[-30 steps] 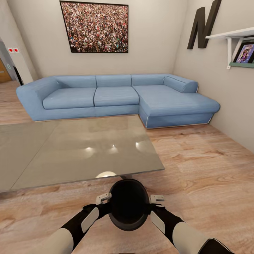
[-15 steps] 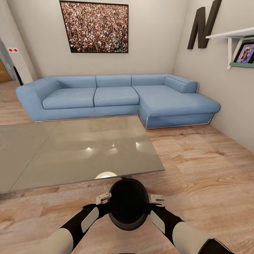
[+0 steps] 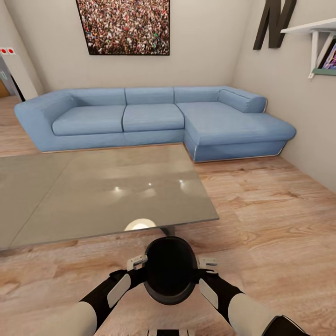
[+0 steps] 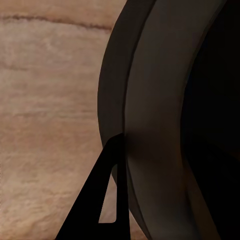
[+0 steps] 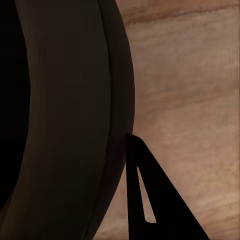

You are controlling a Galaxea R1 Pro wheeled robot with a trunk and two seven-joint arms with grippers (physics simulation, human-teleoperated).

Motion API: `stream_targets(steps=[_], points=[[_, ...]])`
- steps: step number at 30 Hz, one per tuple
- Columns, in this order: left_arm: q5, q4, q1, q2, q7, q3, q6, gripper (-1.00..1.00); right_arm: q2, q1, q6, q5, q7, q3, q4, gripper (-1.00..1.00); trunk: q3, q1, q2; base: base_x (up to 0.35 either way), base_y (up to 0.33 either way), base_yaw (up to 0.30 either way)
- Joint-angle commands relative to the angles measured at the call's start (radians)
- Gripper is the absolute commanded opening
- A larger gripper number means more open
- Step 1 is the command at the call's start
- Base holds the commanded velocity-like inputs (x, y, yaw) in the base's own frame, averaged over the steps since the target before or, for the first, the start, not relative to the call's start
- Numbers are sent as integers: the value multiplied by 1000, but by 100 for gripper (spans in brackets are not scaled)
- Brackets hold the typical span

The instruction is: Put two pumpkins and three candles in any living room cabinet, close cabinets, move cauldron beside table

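Floor [image 3: 280, 224] below; cauldron [image 3: 169, 270] mouth-up

We see a black cauldron [image 3: 169, 269], matte. Coffee table [image 3: 93, 193] at 11 o'clock is glossy grey. Sofa [image 3: 154, 122] at 12 is light blue. Floor [image 3: 270, 219] is tan woodgrain. Speckled multicolour wall picture [image 3: 123, 27]. Black-and-white arms.

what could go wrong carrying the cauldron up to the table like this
The cauldron is pinched between the left claw and right claw, one on each side of the rim; if either arm drifts outward, it may drop to the floor. It also hangs just short of the table edge, so rolling further forward could knock it against the glass.
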Motion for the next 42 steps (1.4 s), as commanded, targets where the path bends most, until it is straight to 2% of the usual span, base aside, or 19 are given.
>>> stream_targets(steps=[1, 6, 27, 28, 31, 32, 42], points=[[41, -4, -1, -5, -6, 0, -2, -100, 0, 0, 4, -7, 18, 15, -16, -100, -5, 0, -1, 0, 0, 0], [41, -4, -1, -5, -6, 0, -2, -100, 0, -1, 4, -7, 18, 15, -16, -100, -24, 2, -2, 0, 0, 0], [43, -4, -1, -5, -6, 3, -3, -100, 0, -1, 4, -8, 18, 15, -16, -100, -24, 2, -2, 0, 0, 0], [43, -4, -1, -5, -7, 3, -3, 100, 0, -1, 4, -9, 18, 15, -16, -100, -24, 2, -2, 0, 0, 0], [42, -4, -1, -5, -7, 3, -4, 100, 0, -1, 4, -9, 18, 15, -15, -100, -24, 2, -2, 0, 0, 0], [42, -4, -1, -5, -7, 3, -4, 100, 0, -1, 5, -9, 18, 15, -15, 100, -24, 2, -2, 0, 0, 0], [42, -4, -1, -5, -6, 4, -3, 100, 0, -1, 4, -9, 18, 15, -15, 100, -24, 2, -2, 0, 0, 0]])
